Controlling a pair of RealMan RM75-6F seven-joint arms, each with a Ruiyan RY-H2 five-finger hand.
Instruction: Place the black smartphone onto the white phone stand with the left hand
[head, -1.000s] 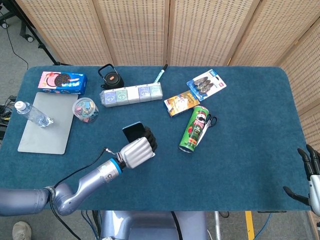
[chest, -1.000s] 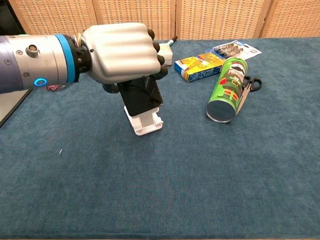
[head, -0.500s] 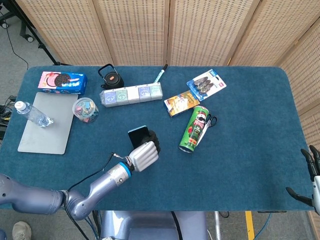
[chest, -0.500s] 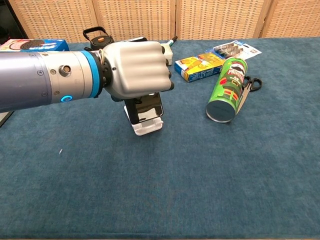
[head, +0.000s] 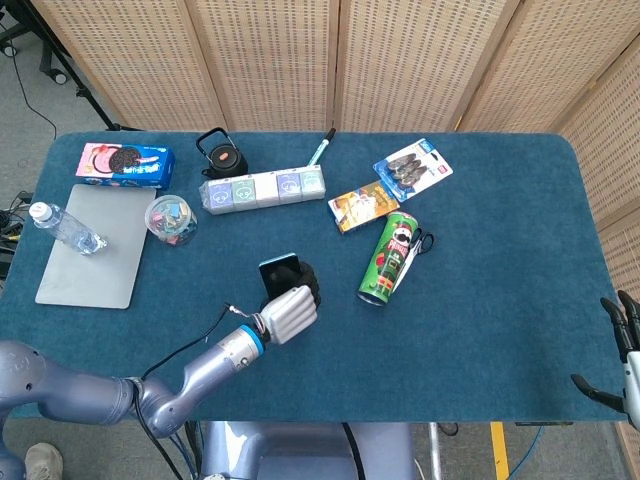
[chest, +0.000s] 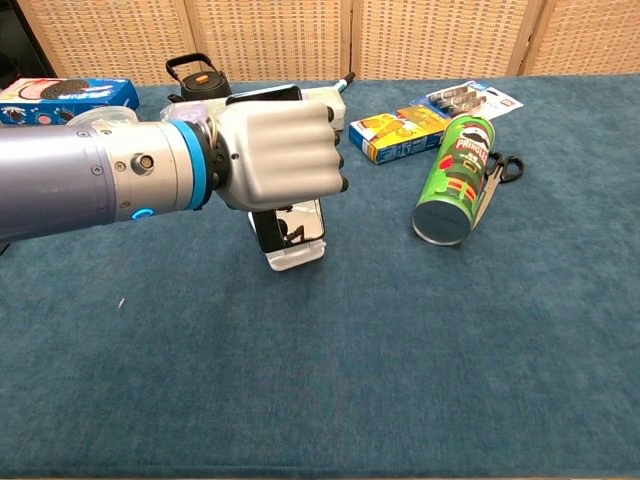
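The left hand (chest: 278, 155) is gripping the black smartphone (chest: 291, 220), whose lower edge is sitting in the white phone stand (chest: 294, 257). Beyond it, a green can (chest: 453, 177) is showing "Pringles". Only the head view is catching the right hand (head: 622, 355), fingers spread and holding nothing, and the Oreo box (head: 126, 165) whole.

left hand (chest: 278, 156) lowered | black smartphone (chest: 290, 221) now seated (upright) in white phone stand (chest: 296, 257)

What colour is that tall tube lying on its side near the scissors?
The tube is green with a red logo panel, clearest in the chest view.
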